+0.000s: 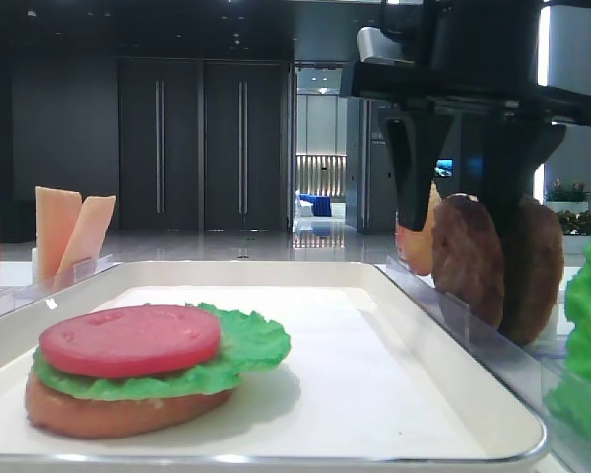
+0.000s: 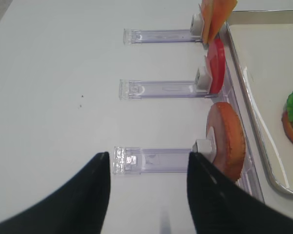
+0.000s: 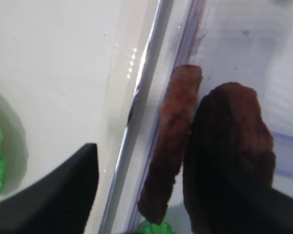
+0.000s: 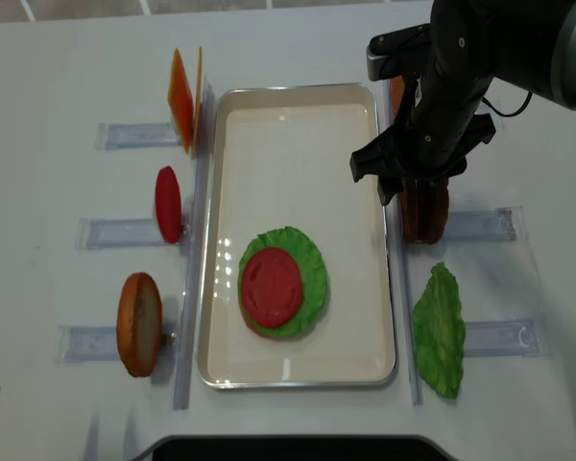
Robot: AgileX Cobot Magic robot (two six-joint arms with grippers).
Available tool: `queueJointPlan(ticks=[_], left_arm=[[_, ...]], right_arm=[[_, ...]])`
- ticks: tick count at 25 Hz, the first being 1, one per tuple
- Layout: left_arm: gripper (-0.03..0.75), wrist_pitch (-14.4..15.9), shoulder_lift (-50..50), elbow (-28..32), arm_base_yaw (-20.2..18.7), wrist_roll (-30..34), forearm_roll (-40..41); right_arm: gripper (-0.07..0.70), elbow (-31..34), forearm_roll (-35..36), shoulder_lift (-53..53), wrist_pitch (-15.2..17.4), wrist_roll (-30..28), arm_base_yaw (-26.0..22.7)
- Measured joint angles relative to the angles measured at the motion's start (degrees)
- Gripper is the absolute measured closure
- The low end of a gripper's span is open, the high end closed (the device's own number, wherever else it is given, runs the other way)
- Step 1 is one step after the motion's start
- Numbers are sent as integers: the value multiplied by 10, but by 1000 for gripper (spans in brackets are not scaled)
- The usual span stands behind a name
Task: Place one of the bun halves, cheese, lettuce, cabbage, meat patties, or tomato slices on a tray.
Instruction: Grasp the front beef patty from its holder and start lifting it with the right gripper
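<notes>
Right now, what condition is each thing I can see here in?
Right gripper: open, straddling one patty.
Left gripper: open, empty.
Meat patties: upright in their rack.
Tray: holds a partly built burger.
Tomato slice: flat on lettuce.
Spare bun half: on edge.

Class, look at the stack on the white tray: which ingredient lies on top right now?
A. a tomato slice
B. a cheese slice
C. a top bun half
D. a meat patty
A: on the tray, the red tomato slice lies uppermost on the lettuce and bottom bun half; both meat patties stand in their rack beside the tray.
</notes>
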Motion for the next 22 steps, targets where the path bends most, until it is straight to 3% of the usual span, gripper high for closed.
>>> queueJointPlan(ticks=[12,22], left_arm=[[325,0,0,0,0,0,0],[325,0,0,0,0,0,0]], right_arm=[[259,0,-12,4,-7,3,0],[469,0,-35,4,-12,5,0]])
